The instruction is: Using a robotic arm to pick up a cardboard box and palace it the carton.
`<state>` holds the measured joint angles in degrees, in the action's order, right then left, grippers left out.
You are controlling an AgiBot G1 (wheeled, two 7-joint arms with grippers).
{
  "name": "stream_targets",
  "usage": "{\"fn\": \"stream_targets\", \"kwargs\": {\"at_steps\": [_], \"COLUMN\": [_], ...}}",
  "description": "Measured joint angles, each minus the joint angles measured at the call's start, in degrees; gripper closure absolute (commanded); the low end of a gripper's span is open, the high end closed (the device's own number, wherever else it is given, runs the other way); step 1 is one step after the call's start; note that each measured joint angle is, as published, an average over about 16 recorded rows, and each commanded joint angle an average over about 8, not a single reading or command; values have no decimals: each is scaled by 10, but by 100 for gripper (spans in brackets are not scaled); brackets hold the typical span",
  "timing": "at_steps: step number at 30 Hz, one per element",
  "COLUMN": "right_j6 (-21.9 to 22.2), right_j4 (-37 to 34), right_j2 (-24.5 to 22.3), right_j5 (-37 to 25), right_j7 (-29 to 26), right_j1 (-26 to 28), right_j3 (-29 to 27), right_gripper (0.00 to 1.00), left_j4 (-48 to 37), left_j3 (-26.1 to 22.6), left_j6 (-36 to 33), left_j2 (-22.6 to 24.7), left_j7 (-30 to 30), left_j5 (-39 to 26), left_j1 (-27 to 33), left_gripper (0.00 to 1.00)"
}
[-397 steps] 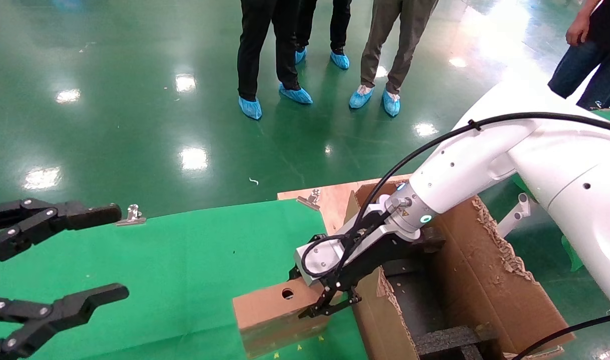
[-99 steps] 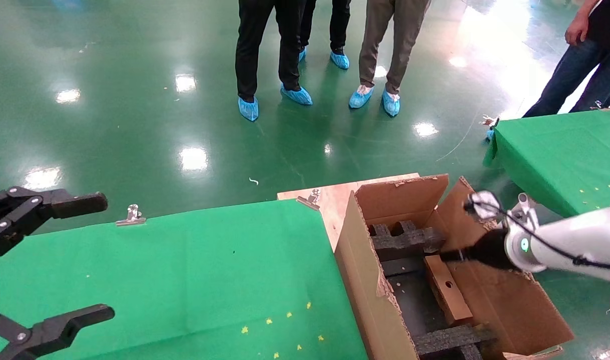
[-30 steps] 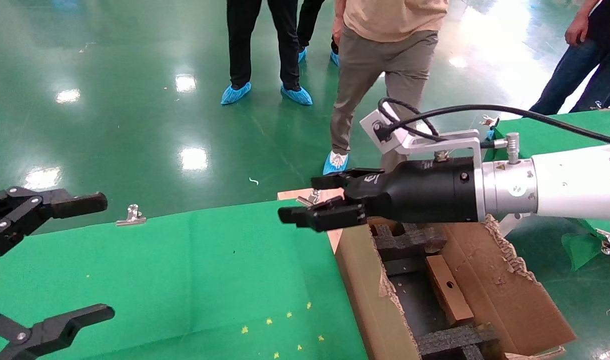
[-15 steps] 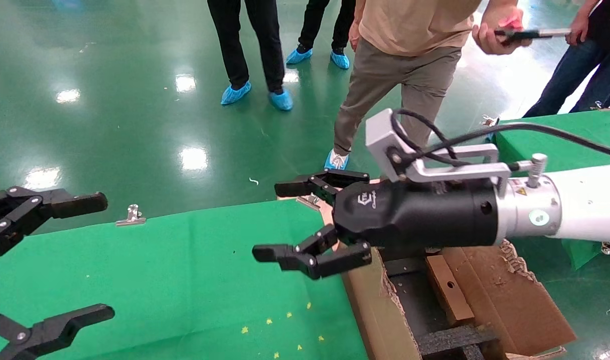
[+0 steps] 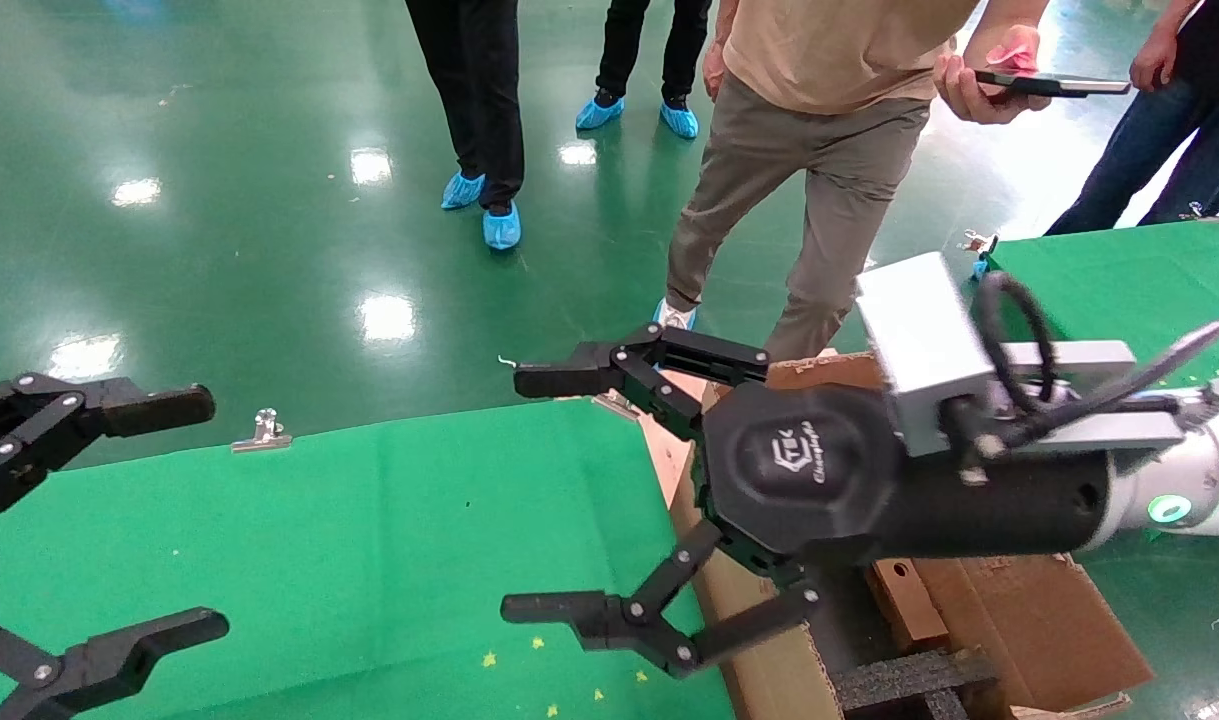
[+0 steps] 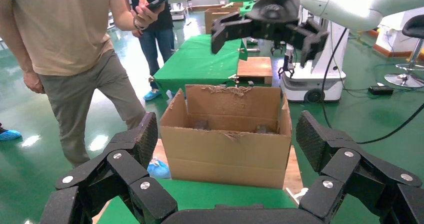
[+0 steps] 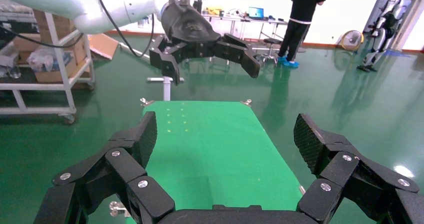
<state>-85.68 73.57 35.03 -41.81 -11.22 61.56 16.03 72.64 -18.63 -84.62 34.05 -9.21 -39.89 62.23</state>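
Note:
The small cardboard box [image 5: 909, 605] with a round hole lies inside the large torn carton [image 5: 1029, 610], between black foam blocks [image 5: 909, 685]. My right gripper [image 5: 524, 493], on the white arm, is wide open and empty. It hangs in the air over the carton's left wall and the table edge, pointing left. My left gripper [image 5: 204, 515] is open and empty at the far left over the green table [image 5: 369, 540]. In the left wrist view the carton [image 6: 227, 149] stands ahead with the right gripper [image 6: 265, 27] above it; the small box is hidden there.
A man in a beige shirt [image 5: 819, 180] holding a phone stands right behind the carton. Other people stand farther back on the green floor. A second green table [image 5: 1119, 280] is at the right. Metal clips [image 5: 264, 430] hold the cloth's far edge.
My right gripper has let go of the box, lifted out of the carton, swung left and nearer, and opened wide. The man in beige has stepped up to the carton. The left arm has not moved.

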Motion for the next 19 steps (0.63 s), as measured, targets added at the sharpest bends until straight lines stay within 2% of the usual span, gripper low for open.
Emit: {"fn": "stream_targets", "kwargs": {"at_steps": [8, 19], "right_j6": [-11, -6], "right_j4": [-1, -1], "right_j2": [3, 2], "right_j5": [10, 5], "right_j7": [18, 11], "right_j1": [-11, -6], "right_j3": [-15, -8], "right_gripper": [0, 0], "left_j4": [0, 0], "left_j3": [0, 0], "left_j6": [0, 0], "left_j2": [0, 0], "left_j7": [0, 0], "left_j5": [0, 0], "left_j1": [0, 0], "left_gripper": [0, 0]}}
